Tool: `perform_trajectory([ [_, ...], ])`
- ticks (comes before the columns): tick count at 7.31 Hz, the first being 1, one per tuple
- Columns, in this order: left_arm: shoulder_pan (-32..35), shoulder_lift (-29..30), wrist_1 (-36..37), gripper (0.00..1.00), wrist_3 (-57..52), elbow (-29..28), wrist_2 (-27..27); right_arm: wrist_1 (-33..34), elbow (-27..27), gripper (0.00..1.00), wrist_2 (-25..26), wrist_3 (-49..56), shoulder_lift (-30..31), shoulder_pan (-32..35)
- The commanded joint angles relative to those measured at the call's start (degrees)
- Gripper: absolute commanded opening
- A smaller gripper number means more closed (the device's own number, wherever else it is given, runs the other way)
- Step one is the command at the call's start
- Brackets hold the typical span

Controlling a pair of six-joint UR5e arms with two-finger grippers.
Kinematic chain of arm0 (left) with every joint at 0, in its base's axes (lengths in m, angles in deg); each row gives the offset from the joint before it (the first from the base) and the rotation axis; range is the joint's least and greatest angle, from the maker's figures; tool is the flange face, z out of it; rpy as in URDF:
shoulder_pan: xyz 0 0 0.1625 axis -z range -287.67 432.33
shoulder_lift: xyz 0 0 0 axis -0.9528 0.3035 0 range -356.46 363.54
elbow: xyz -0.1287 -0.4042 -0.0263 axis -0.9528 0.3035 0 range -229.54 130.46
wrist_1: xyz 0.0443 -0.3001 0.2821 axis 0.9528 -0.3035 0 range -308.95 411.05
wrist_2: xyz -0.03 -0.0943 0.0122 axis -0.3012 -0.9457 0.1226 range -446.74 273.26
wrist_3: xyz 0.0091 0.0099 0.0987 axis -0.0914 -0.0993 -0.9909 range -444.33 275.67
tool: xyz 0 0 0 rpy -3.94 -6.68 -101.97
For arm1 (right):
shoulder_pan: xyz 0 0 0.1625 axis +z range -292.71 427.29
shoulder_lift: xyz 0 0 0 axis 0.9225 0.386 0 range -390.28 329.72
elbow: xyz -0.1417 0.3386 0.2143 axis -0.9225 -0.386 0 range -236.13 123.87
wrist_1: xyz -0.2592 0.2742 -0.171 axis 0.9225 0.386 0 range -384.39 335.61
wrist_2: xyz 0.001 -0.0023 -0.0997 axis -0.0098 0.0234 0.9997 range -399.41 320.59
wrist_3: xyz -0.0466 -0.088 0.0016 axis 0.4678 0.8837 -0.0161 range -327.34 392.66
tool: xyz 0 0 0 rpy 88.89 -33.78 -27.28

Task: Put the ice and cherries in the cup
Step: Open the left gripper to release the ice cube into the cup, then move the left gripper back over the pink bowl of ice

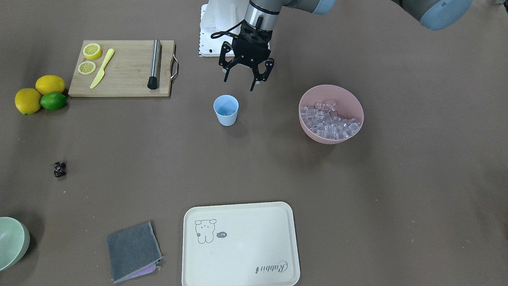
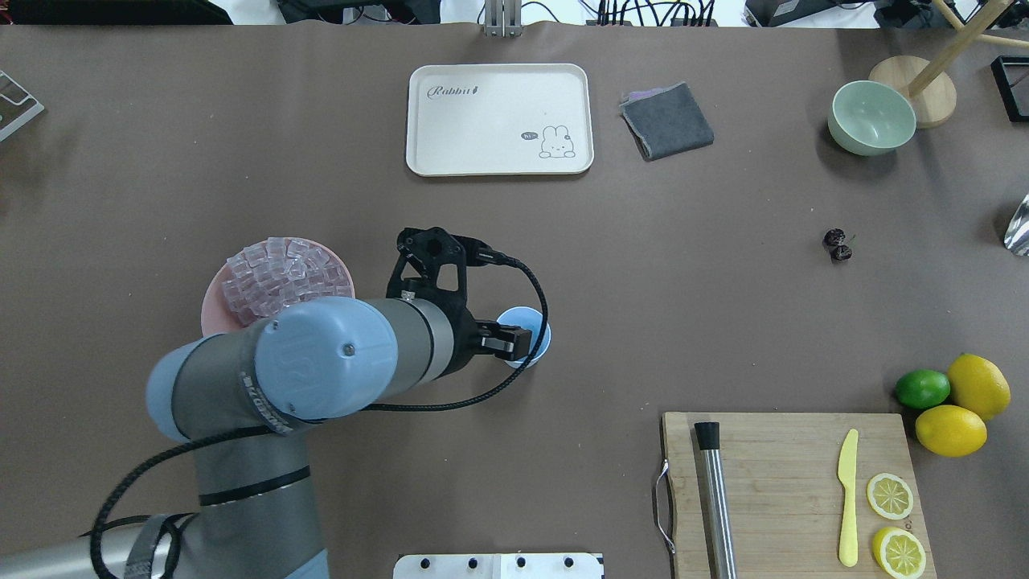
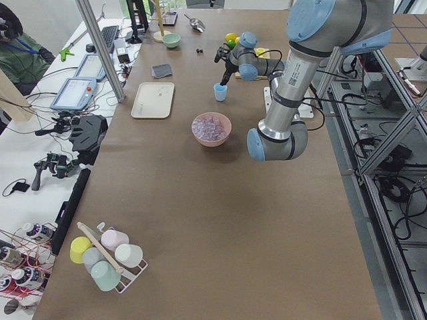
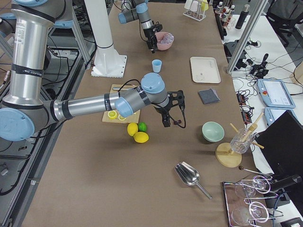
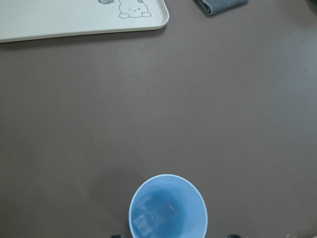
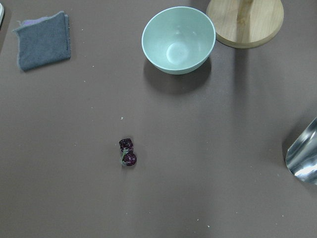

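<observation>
The light-blue cup [image 1: 226,110] stands mid-table, and the left wrist view [image 5: 168,208] shows a clear ice cube [image 5: 153,218] inside it. My left gripper [image 1: 239,85] hangs open and empty just above the cup, on the robot's side of it, and partly covers the cup [image 2: 540,338] in the overhead view. The pink bowl [image 1: 349,99] beside it is full of ice cubes [image 1: 329,121]. The dark cherries [image 1: 59,169] lie alone on the table, below the right wrist camera [image 6: 128,152]. My right gripper [image 4: 171,113] shows only in the exterior right view; it is open.
A cutting board [image 1: 123,67] holds lemon slices, a yellow knife and a steel rod. Two lemons and a lime [image 1: 52,101] lie beside it. A cream tray [image 1: 240,244], a grey cloth [image 1: 133,250] and a pale green bowl [image 1: 12,242] sit along the far edge.
</observation>
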Motion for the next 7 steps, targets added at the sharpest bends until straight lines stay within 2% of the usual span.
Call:
perform_trajectory([
  [1, 7.06, -6.21, 5.51, 0.96, -4.78, 5.33, -6.57, 0.0, -0.09, 1.0, -0.1, 0.0, 0.0, 0.0],
  [4, 14.55, -12.99, 5.44, 0.96, -17.78, 5.17, -9.05, 0.09, -0.09, 1.0, -0.18, -0.09, 0.0, 0.0],
  [7, 21.4, -13.45, 4.82, 0.96, -36.12, 1.06, -10.97, 0.09, -0.26, 1.0, -0.18, -0.09, 0.0, 0.0],
])
